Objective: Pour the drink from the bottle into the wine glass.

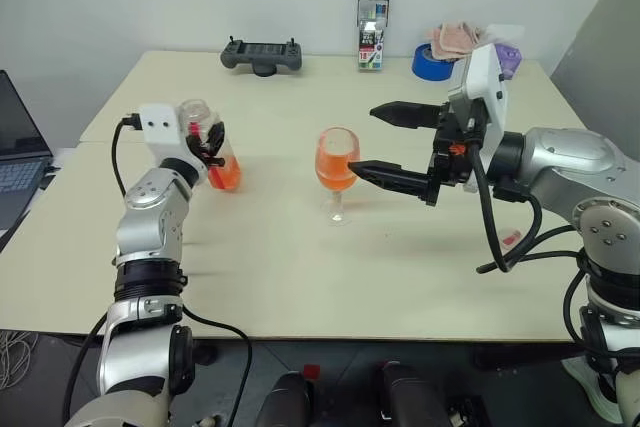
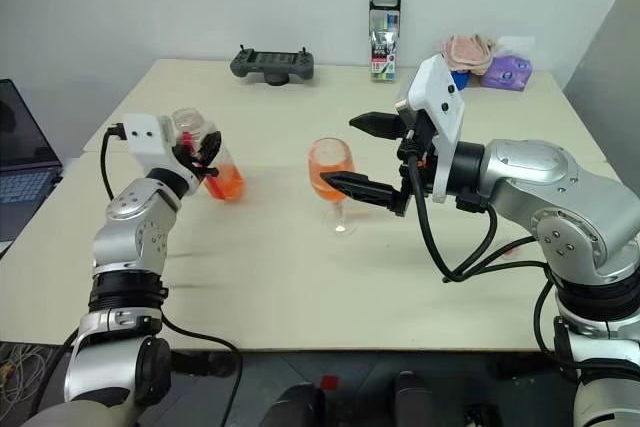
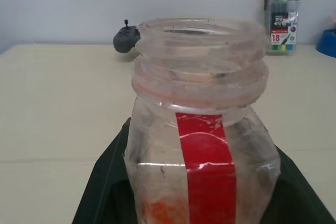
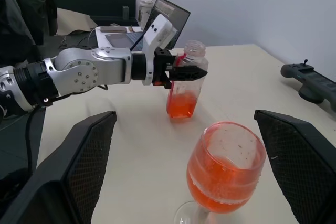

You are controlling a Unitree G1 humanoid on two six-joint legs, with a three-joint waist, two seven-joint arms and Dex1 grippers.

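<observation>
Pouring looked finished: wine glass (image 1: 337,159) held drink (image 4: 223,177), left gripper (image 1: 207,143) clamped bottle (image 1: 213,148) at its nine o'clock; right gripper (image 1: 398,143), jaws apart, flanked it; next, setting bottle down

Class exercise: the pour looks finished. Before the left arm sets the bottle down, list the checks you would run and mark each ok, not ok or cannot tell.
1. Left gripper shut on the bottle: ok.
2. Bottle upright, open mouth up: ok.
3. Wine glass standing, drink inside: ok.
4. Right gripper open, apart from the glass: ok.
5. Bare table under the bottle: ok.
6. Spill on the table: cannot tell.
</observation>
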